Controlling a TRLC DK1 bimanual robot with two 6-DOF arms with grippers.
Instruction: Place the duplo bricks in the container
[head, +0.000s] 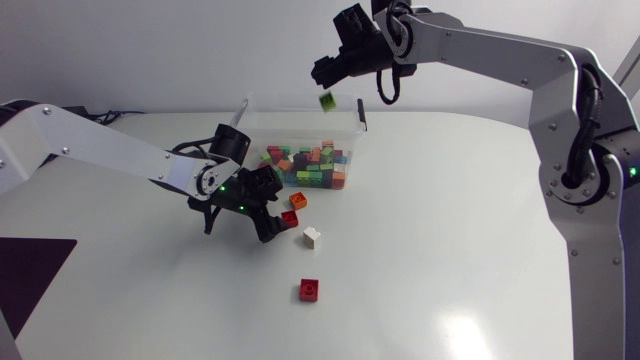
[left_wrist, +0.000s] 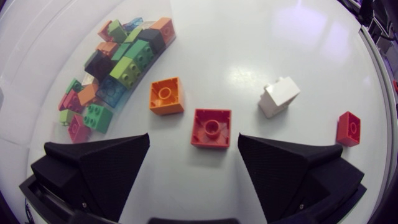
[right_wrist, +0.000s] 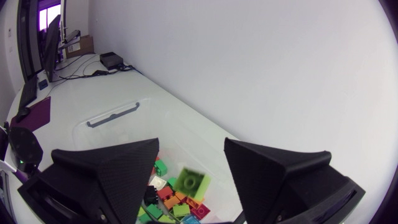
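Observation:
My left gripper (head: 270, 212) hovers open low over the table, and a red duplo brick (left_wrist: 211, 127) lies just ahead of the gap between its fingers without touching them. An orange brick (left_wrist: 166, 96) sits a little further ahead, a white brick (left_wrist: 278, 96) and a second red brick (left_wrist: 349, 128) off to the side. My right gripper (head: 333, 72) is open high above the clear container (head: 352, 112). A green brick (head: 327, 100) is in the air just under it, free of both fingers, over the bricks (right_wrist: 168, 199) piled inside.
The container has a dark handle (right_wrist: 112, 116) on its rim and holds several coloured bricks (head: 310, 165). The loose bricks lie in front of it near the table's middle. A dark mat (head: 35, 262) covers the near left corner.

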